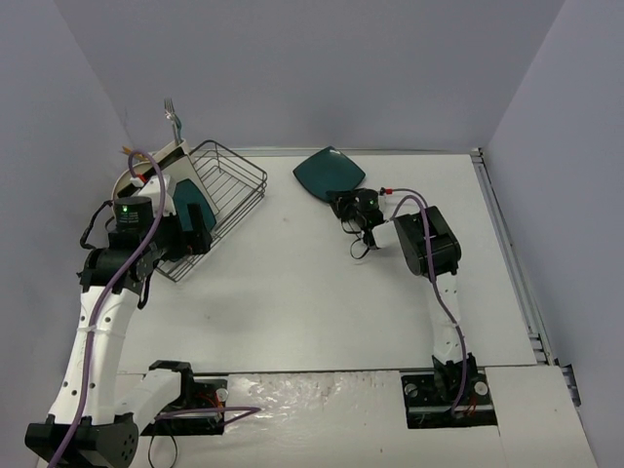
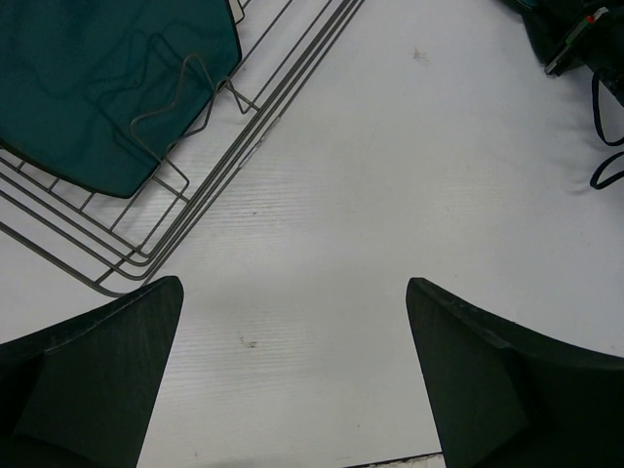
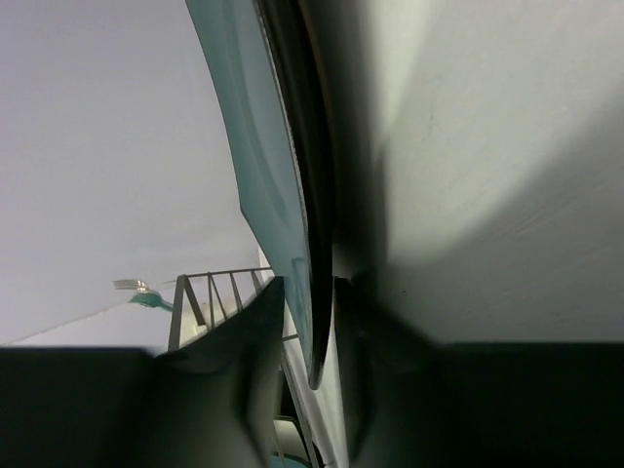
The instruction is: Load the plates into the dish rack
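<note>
Right gripper (image 3: 312, 331): the two fingers (image 3: 244, 341) are nearly closed, pinching the rim of the dark teal plate (image 3: 258, 146), which the right wrist view shows edge-on between them. In the top view this plate sits at about 12 o'clock from the table (image 1: 292, 292) centre, with the gripper on its 5 o'clock edge. Whether the plate is lifted or partly resting on the surface cannot be told. Left gripper (image 2: 292, 380): the fingers are spread wide with nothing between them, hovering over bare table at the 5 o'clock corner of the dish rack (image 1: 240, 162). The rack stands toward 10 o'clock and already holds a racked teal plate (image 2: 88, 88) leaning among the wire dividers. A fork (image 1: 171, 112) rises from its 11 o'clock corner. Handling note: the plate is judged rigid, glazed and therefore slick, moderately heavy and breakable. A rim pinch leaves most of its weight hanging beyond the fingers, so it may swivel or slip. A deep bite on the rim, and lowering the plate on edge into a free divider slot, appear advisable.
</note>
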Robot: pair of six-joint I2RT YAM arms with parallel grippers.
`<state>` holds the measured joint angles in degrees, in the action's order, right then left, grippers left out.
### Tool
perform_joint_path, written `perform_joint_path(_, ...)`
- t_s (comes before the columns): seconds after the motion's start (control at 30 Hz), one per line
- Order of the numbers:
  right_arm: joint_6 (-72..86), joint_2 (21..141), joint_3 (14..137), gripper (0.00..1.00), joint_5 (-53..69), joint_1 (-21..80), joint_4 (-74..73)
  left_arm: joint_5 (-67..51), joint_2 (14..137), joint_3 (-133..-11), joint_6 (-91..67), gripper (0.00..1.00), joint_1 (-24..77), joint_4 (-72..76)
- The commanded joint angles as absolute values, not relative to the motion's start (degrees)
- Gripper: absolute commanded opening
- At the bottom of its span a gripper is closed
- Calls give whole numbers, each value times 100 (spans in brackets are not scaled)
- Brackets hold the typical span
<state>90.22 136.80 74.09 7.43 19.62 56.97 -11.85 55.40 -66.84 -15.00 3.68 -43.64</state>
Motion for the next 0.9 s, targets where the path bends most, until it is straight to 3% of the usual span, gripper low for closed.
perform_joint_path(0.0, 9291, 13764, 7351, 8, 476, 1996, 6132, -1306, 5502, -6806, -1596, 97, 387, -4048)
perform_joint_path(0.07, 9344, 13735, 7266, 0, 475, 1977, 6287, -1347, 5493, -6793, -1646, 97, 395, -4015)
perform_joint_path(0.5, 9177, 11981, 5514, 0, 1374, 1803, 7340, -2368, 5606, -6532, -3043, 97, 551, -2973)
perform_joint_path(0.87, 8533, 9983, 3847, 0, 2863, 1386, 7263, -2235, 6248, -6379, -4080, 97, 1493, -1708)
